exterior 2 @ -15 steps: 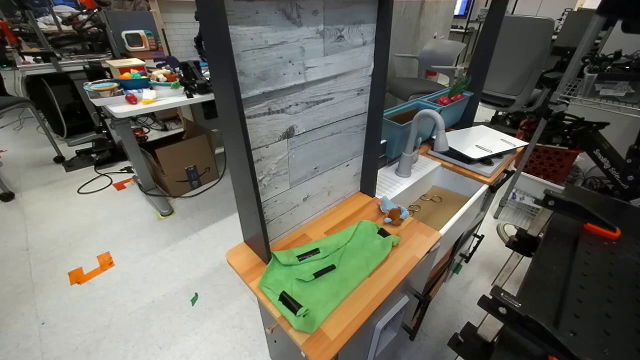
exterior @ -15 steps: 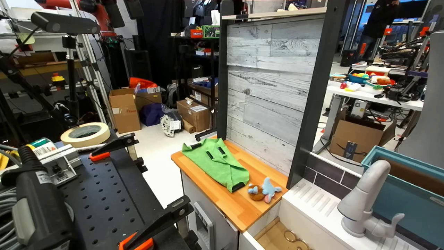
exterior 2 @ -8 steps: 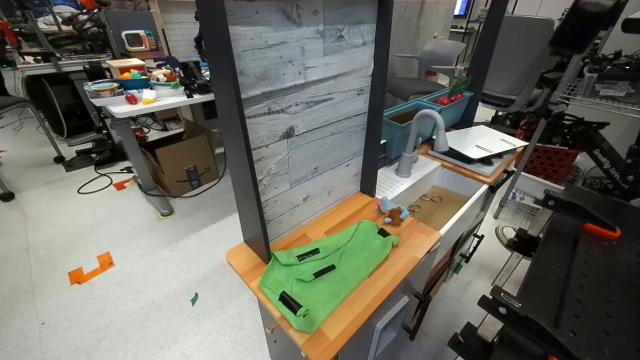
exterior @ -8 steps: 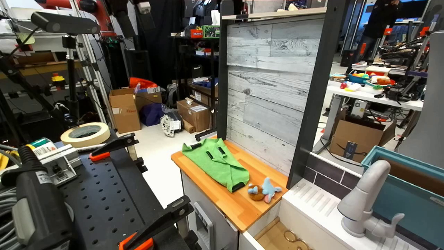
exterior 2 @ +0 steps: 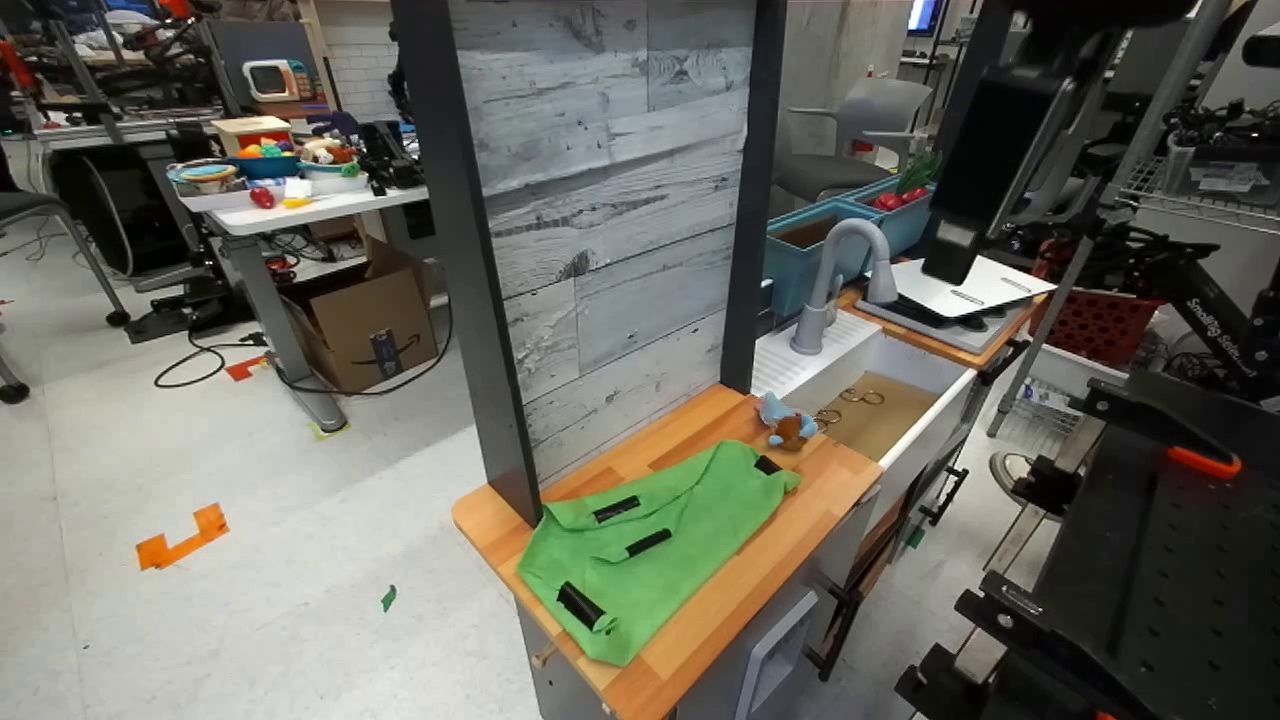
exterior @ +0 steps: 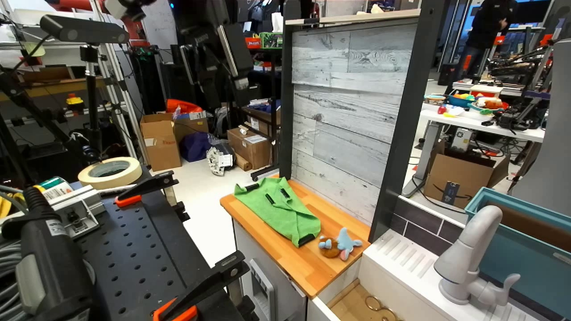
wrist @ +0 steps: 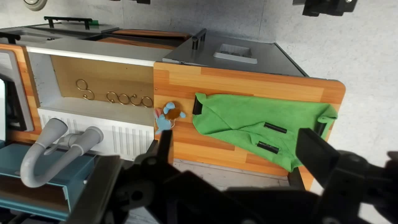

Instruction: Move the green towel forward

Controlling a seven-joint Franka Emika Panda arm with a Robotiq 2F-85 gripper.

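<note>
Now | grn towel lengthwise on ctrtop | narrow end twd toy | jaws wide, empty

one green towel, four black strips, one gray faucet, one tape roll, one claw

In the wrist view, part of the green towel out of sight behind the blurry hand.
</note>
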